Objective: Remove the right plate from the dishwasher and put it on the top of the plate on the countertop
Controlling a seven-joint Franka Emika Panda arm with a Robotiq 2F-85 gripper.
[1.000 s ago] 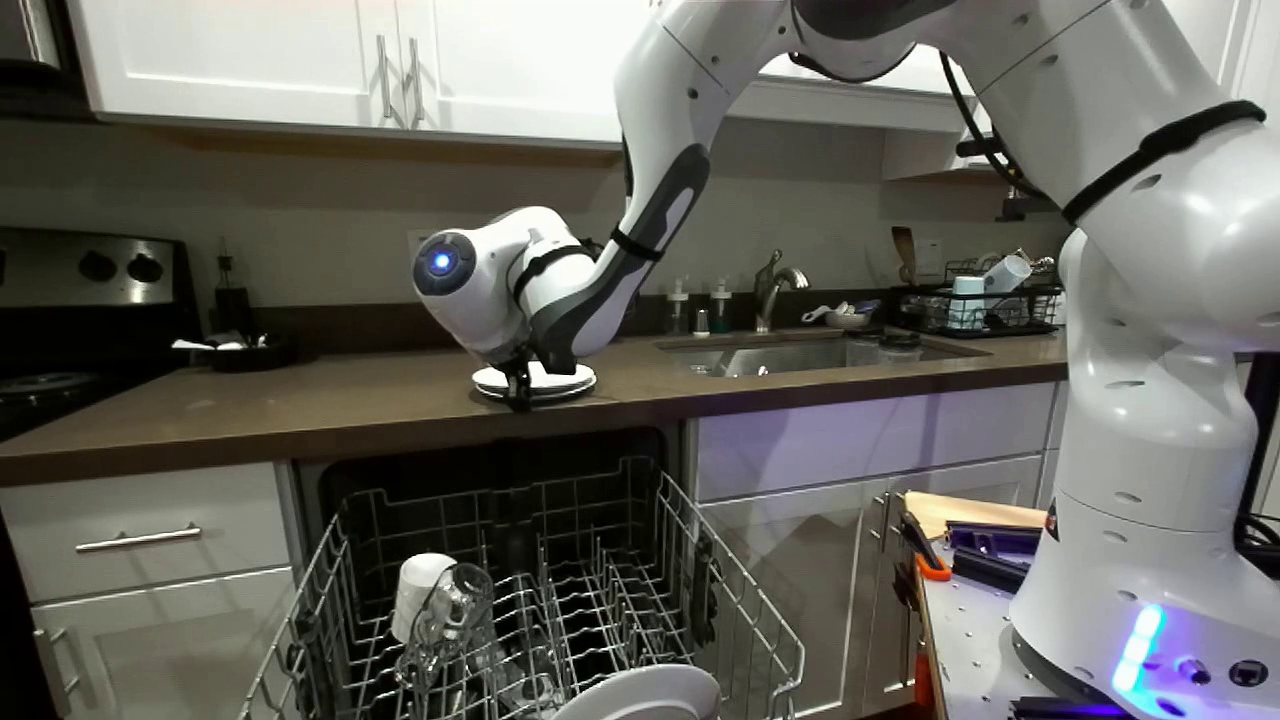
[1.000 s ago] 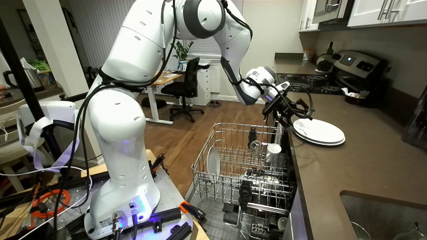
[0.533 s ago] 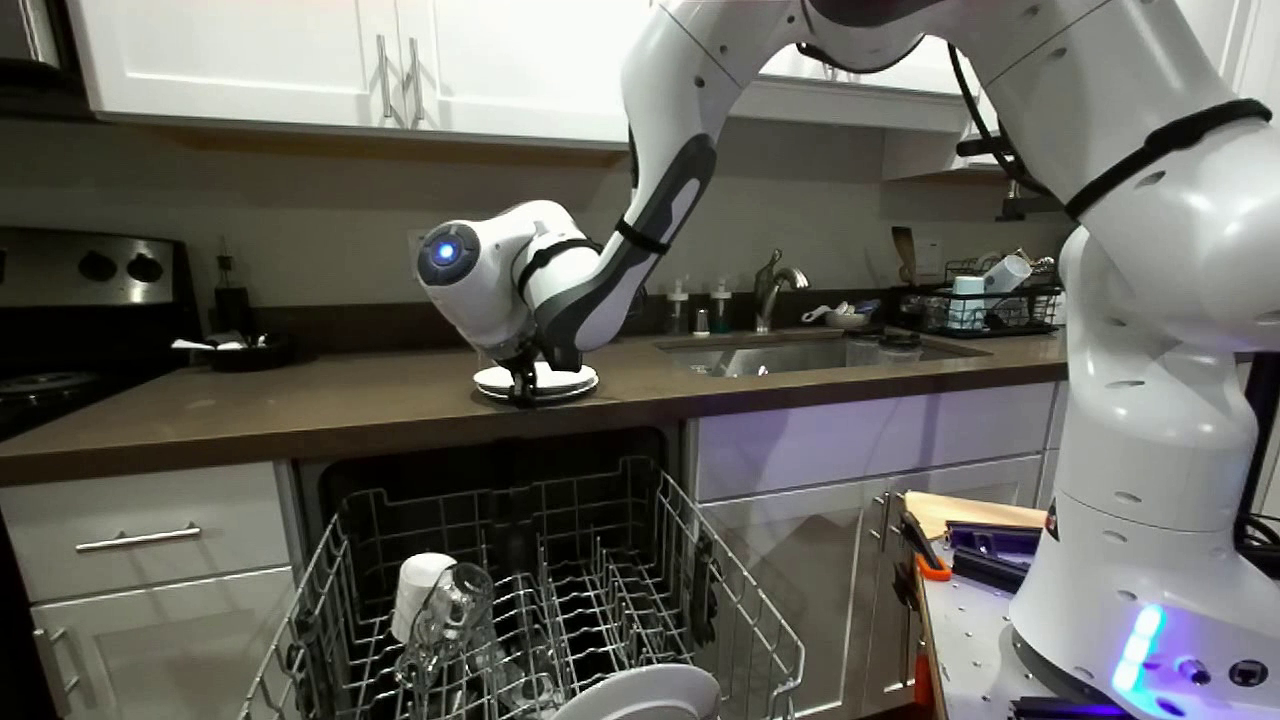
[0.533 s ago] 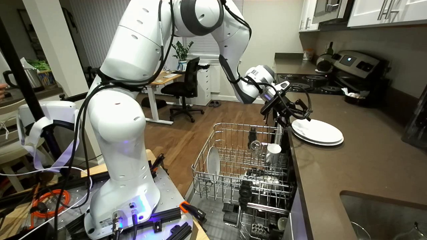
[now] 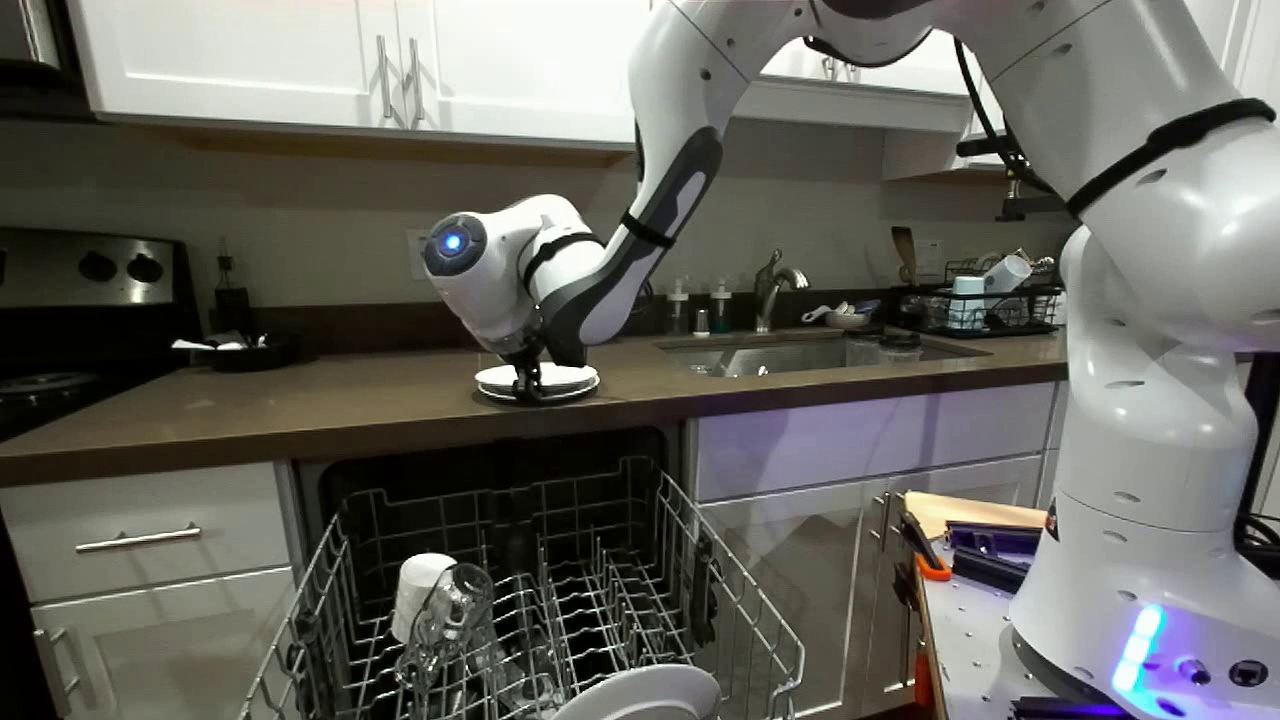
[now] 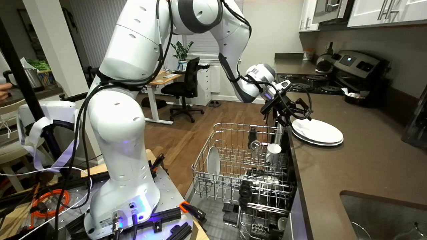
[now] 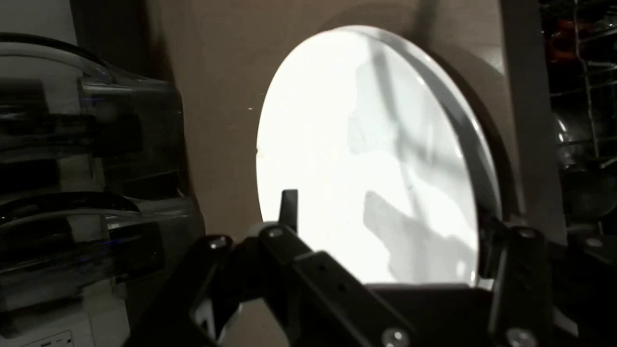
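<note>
1. Wrist view: the hand (image 7: 389, 212) is released, its jaws spread wide, with part of the upper plate (image 7: 332, 144) showing between them; whether either one touches it I cannot tell. Here, more plainly than elsewhere, the lower plate (image 7: 482, 164) peeks out from under one side of the upper plate.

2. In an exterior view, the upper plate lies on the lower plate, close to the front edge of the surface (image 5: 300, 400). The faucet (image 5: 766, 300), visible only here, stands to the right of the upper plate. Below the upper plate is the dishwasher rack (image 5: 560, 590), its third plate (image 5: 660, 690) cut off at the bottom of the view.

3. In an exterior view, the third plate shows whole, standing on edge well apart from the upper plate; the mug (image 6: 273, 153) sits nearer the upper plate. Only here does the desk chair (image 6: 191, 76) appear, far beyond the upper plate.

4. Against a second ago, the wrist joint (image 5: 500, 265) sits slightly higher above the upper plate, and both stacked plates have shifted very slightly. The third plate and mug are unchanged.
</note>
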